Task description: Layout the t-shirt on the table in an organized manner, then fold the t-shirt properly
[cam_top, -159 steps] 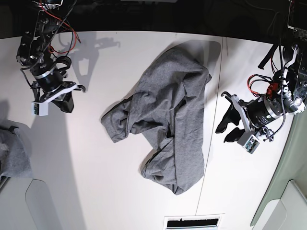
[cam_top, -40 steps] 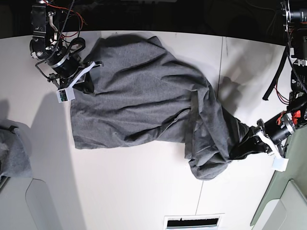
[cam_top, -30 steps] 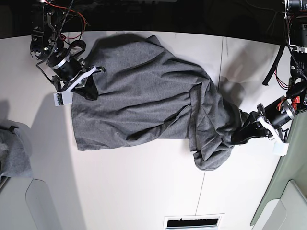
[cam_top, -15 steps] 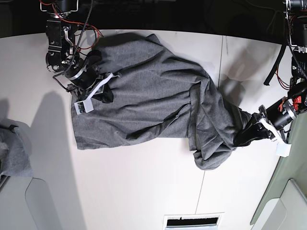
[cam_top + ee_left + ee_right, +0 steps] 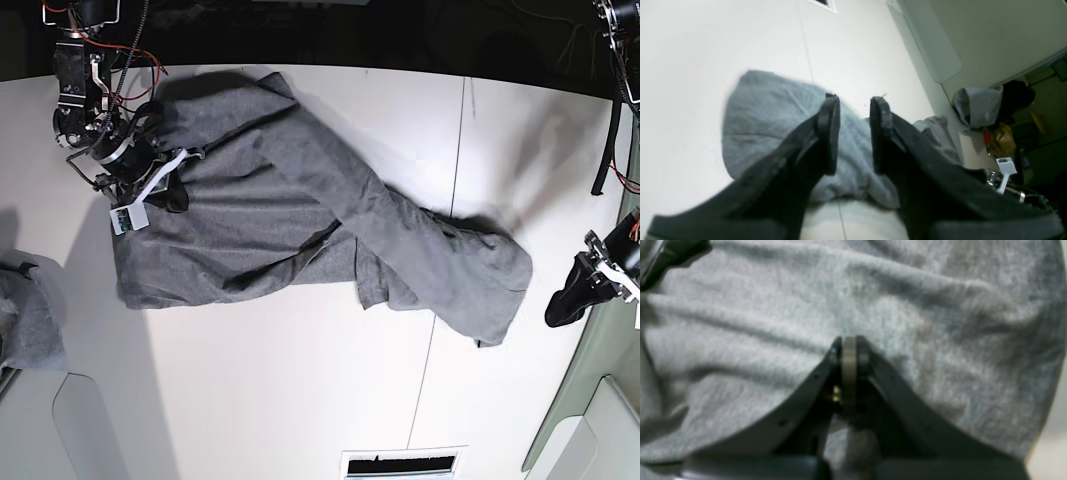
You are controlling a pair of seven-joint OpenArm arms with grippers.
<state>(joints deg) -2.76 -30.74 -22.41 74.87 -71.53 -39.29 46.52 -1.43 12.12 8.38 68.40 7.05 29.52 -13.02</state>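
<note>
One t-shirt on table, spread crumpled from far-left corner diagonally toward right side, several folds across middle. Two hands in view. Right hand at shirt's left upper edge, fingers pressed together, clenched on t-shirt fabric. Left hand at table's right edge, clear of shirt; in wrist view its two fingers stand apart, nothing between them, released, shirt's end lying beyond. One second grey cloth bundle at left edge of table.
</note>
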